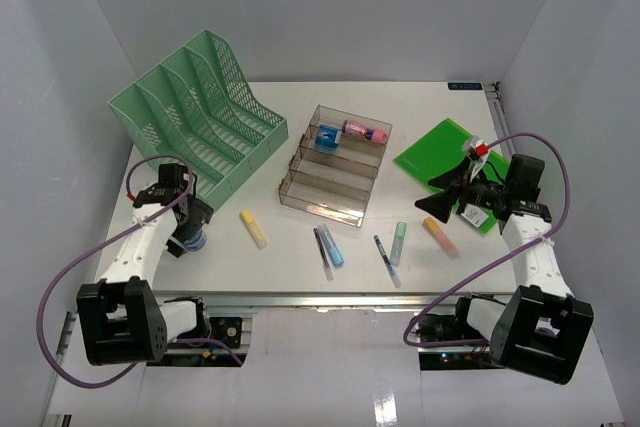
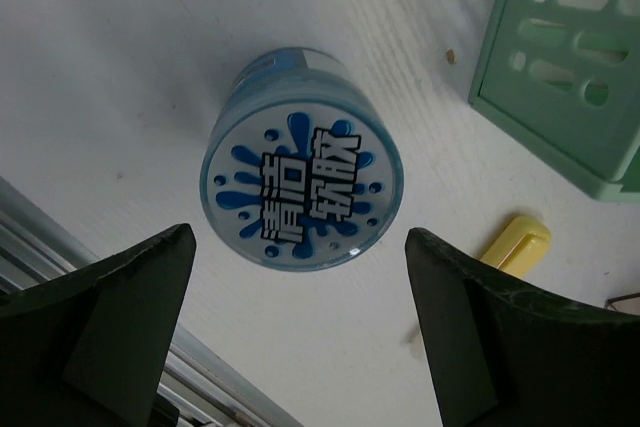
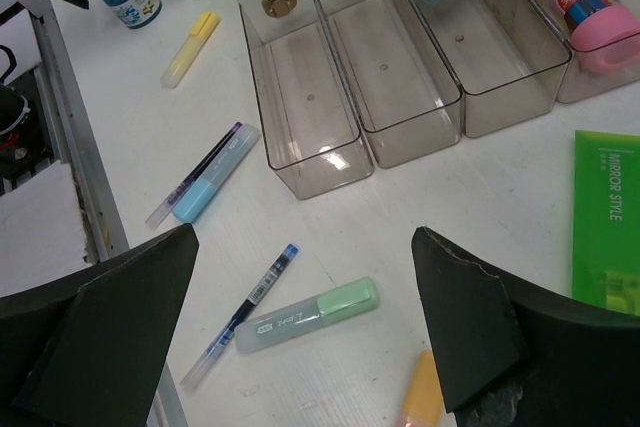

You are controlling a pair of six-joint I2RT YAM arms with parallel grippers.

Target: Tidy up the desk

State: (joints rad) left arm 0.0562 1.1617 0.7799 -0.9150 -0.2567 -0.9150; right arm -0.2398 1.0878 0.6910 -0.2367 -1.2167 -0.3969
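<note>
The desk [image 1: 290, 272] is a white tabletop with loose stationery on it. A round blue jar [image 2: 303, 187] with a splash-print lid stands near the desk's front left corner. My left gripper [image 2: 300, 237] hangs open just above the jar [image 1: 193, 243], its fingers spread wider than the lid and not touching it. My right gripper [image 3: 305, 237] is open and empty above a green highlighter [image 3: 310, 314], a blue pen [image 3: 245, 312] and an orange highlighter [image 3: 425, 397]. In the top view the right gripper [image 1: 437, 194] hovers beside a green notebook [image 1: 445, 152].
A mint-green mesh file rack [image 1: 200, 112] stands at the back left. A smoky tiered tray [image 1: 335, 162] at centre holds a blue item [image 1: 328, 137] and a pink one [image 1: 366, 131]. A yellow highlighter [image 1: 254, 229], light-blue highlighter [image 1: 331, 245] and purple pen [image 1: 322, 252] lie in front.
</note>
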